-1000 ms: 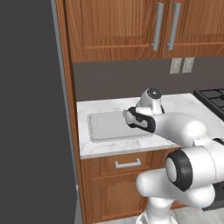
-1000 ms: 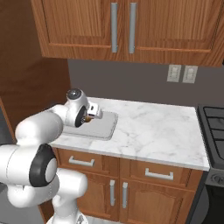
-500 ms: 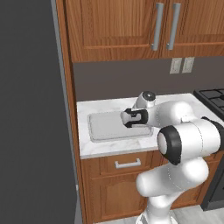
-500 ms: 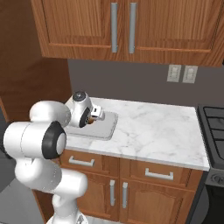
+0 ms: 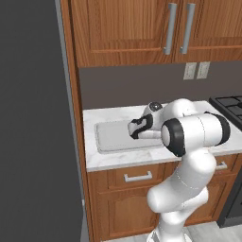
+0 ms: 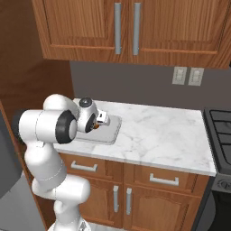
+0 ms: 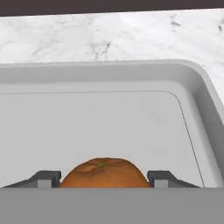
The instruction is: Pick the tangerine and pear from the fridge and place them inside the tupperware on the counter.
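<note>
The tangerine (image 7: 103, 173), round and orange, sits between my two fingertips (image 7: 43, 178), so my gripper (image 7: 103, 180) is shut on it. It hangs low over the right part of the tupperware (image 7: 109, 70), a shallow light grey tray with a raised rim. In the left base view my gripper (image 5: 134, 128) is above the tupperware (image 5: 108, 139) on the white marbled counter (image 5: 118, 158). From the right base view a bit of the tangerine (image 6: 95, 127) shows at my gripper (image 6: 98, 122) over the tupperware (image 6: 110, 133). The pear is out of view.
The fridge (image 5: 33, 118) stands as a tall dark grey wall to the left of the counter. Wooden wall cabinets (image 5: 156, 28) hang above. A black stove (image 6: 221, 124) borders the counter (image 6: 158, 135) on the right. Wall outlets (image 6: 187, 76) sit on the backsplash.
The arm has reached forward and my gripper has moved with the tangerine closer to the tray, a little lower.
</note>
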You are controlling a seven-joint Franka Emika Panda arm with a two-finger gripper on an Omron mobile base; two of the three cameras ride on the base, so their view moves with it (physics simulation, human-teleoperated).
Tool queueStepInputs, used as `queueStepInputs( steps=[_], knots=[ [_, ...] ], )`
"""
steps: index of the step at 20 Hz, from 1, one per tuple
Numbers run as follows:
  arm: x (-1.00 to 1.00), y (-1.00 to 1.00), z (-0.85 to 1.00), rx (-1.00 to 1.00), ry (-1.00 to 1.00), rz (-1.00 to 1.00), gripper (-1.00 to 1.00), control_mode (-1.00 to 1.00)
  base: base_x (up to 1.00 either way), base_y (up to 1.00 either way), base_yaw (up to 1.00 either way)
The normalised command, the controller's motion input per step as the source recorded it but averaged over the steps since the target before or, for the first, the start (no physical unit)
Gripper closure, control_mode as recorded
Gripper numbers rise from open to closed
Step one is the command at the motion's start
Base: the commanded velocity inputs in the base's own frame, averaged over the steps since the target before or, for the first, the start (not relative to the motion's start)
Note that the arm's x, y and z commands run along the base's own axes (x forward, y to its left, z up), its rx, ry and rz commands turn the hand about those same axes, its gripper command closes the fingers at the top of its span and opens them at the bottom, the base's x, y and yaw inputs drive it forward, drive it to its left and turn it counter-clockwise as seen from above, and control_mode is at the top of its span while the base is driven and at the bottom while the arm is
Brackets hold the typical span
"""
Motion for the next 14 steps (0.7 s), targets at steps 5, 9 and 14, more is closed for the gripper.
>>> queueStepInputs(
  steps=[5,9,14],
  knots=[
    [0.36,0.0,-0.2,0.0,0.0,0.0,-1.0,-1.0,0.0,0.0,0.0],
    [0.11,0.0,-0.03,0.0,0.0,0.0,-1.0,-1.0,0.0,0.0,0.0],
    [0.0,0.0,0.33,0.0,0.0,0.0,-1.0,-1.0,0.0,0.0,0.0]
  ],
)
